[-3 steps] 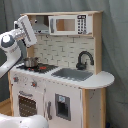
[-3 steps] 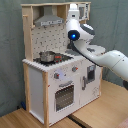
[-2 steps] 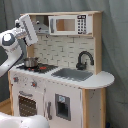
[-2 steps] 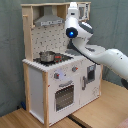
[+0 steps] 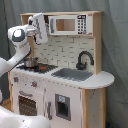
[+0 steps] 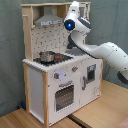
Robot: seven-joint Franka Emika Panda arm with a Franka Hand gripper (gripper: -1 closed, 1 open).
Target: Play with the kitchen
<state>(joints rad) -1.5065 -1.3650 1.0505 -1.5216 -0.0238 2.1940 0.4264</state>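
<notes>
Standing against a grey curtain backdrop, the kitchen [image 5: 62, 75] is seen in both exterior views as a tall white and light-wood toy unit, and in the second exterior view it [image 6: 50, 75] is set on a wooden floor [image 6: 95, 117]. In the first exterior view a microwave cabinet [image 5: 70, 24] with a dark control panel is placed along the top, above a white tiled back wall. Below it, a black curved faucet [image 5: 84, 59] is mounted just behind a grey sink [image 5: 72, 74], towards the first exterior view's right. A small metal pot [image 5: 31, 62] is set on the dark stove [image 5: 37, 67], towards the first exterior view's left, and an oven door [image 5: 27, 105] with a window is fitted under it. In the second exterior view the pot [image 6: 46, 57] is seen under a grey hood [image 6: 47, 20], with the oven door [image 6: 64, 96] on the front. The white robot arm [image 6: 102, 50] is reached in from the second exterior view's right, bent upward over the surface. Its tool [image 5: 38, 25] is held high, level with the upper cabinet, above the stove. Whether the tool is open or closed cannot be told.
</notes>
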